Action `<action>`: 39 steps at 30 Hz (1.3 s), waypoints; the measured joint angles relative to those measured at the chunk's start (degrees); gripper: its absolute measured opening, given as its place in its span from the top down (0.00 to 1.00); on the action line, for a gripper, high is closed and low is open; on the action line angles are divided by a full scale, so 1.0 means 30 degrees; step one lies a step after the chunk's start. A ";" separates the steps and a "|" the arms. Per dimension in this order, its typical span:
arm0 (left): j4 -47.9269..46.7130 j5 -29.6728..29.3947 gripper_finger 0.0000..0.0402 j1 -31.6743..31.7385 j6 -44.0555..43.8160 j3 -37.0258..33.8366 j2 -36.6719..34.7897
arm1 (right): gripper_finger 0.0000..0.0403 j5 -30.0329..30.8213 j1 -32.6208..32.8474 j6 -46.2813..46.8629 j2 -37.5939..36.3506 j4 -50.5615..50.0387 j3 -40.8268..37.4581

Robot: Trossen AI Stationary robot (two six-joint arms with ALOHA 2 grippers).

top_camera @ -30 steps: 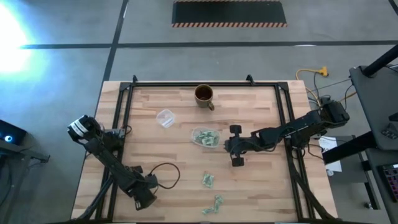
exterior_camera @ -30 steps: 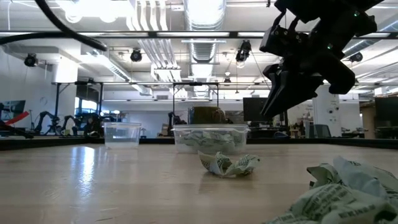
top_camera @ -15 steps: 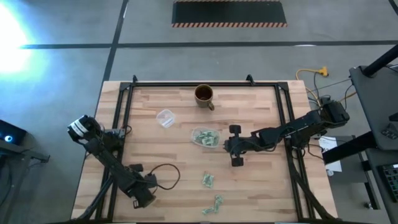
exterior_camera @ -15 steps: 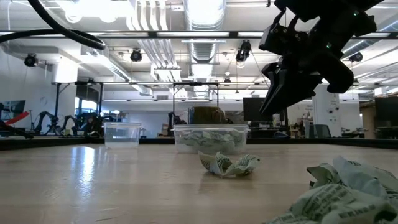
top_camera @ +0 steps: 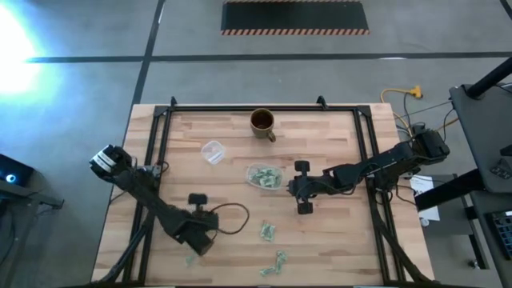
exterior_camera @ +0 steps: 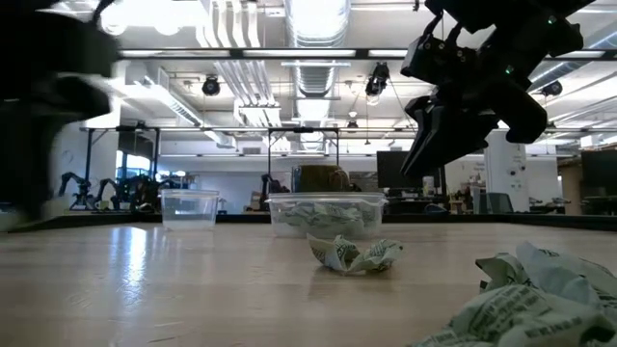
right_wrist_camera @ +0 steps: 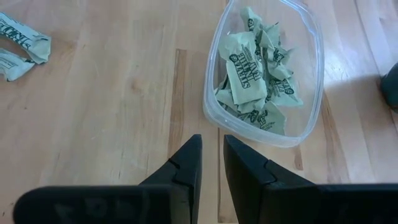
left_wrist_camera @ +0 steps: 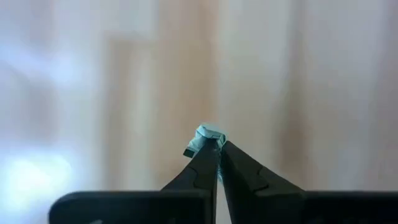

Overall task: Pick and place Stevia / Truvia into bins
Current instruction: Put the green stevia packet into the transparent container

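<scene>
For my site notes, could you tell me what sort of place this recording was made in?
Most likely a robotics lab or workshop: the wooden table stands on a concrete floor, exposed ceiling ducts run overhead, and what look like other robot arms stand in the room behind.

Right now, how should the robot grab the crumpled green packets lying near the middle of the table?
Come straight down on the packets and pinch a raised crumpled fold. They lie low on the bare table, offering little for a sideways grab, and nothing crowds them. The tub sits just beyond them.

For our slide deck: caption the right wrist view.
Right hand empty beside the tub of sachets.
</scene>
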 joint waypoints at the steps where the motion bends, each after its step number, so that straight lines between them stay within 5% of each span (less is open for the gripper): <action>1: 0.0023 -0.0820 1.00 0.0320 0.0642 0.0095 -0.0015 | 0.86 0.0006 -0.0001 0.0000 0.0000 0.0000 0.0000; 10: 0.3260 -0.7432 1.00 0.3537 0.7669 0.1242 -0.0036 | 0.86 0.0000 -0.0001 0.0333 0.0000 -0.0007 0.0000; 20: 1.1925 -0.7301 1.00 0.7074 1.6320 0.0957 0.0029 | 0.86 -0.0029 -0.0001 0.0867 0.0000 -0.0080 -0.0007; 39: 1.5674 -0.3765 1.00 1.1109 1.7944 0.0655 0.1714 | 0.86 -0.0044 -0.0001 0.0984 0.0000 -0.0844 -0.0066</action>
